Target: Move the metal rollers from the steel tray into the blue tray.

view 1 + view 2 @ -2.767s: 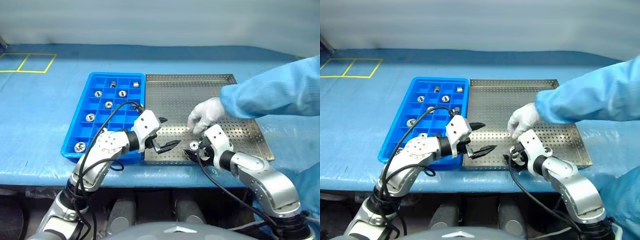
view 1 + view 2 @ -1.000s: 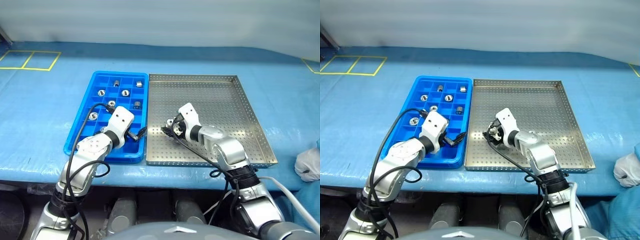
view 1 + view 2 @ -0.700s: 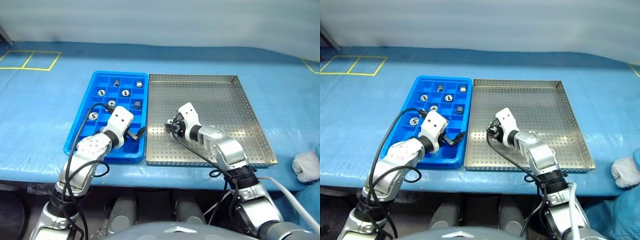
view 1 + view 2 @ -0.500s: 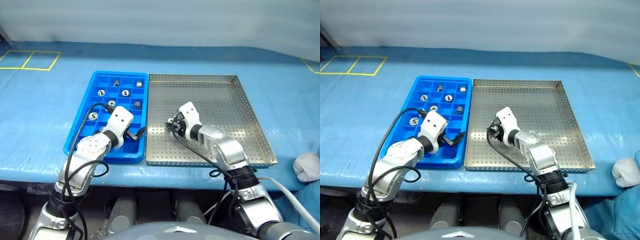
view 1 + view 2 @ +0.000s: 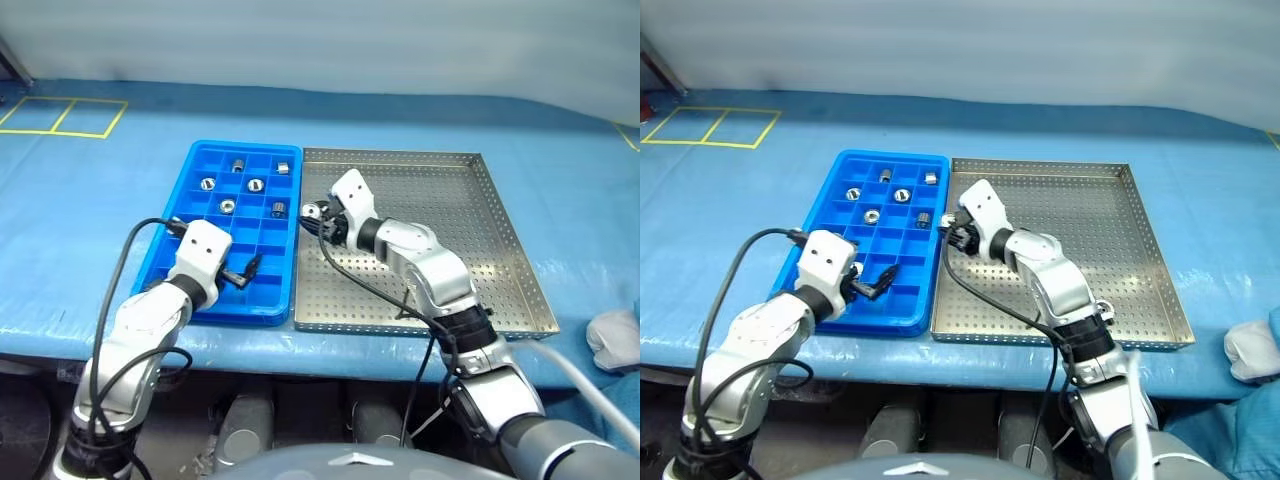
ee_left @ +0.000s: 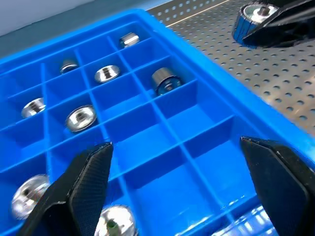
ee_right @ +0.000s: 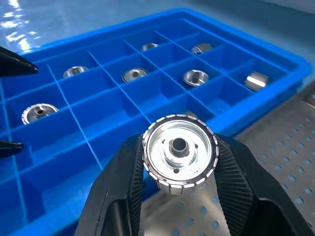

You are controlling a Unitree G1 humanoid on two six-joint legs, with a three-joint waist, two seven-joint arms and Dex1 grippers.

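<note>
Left eye view | blue table cover (image 5: 90, 190) | left gripper (image 5: 243, 272) apart | right gripper (image 5: 316, 215) clamps roller (image 7: 179, 154)

Light is bright, even and cool across both head views, seemingly from overhead, with little contrast. The blue table cover (image 5: 80, 200) carries soft pale sheen along its wrinkles, strongest at lower left of the frame. The steel tray (image 5: 470, 215) reflects diffusely, without hard glare. Shadows are faint and short. In the right wrist view the held metal roller (image 7: 179, 153) is sharp and brightly lit, while the blue tray (image 7: 88, 98) softens toward the upper frame. In the left wrist view the near black fingers (image 6: 86, 187) are blurred.
</note>
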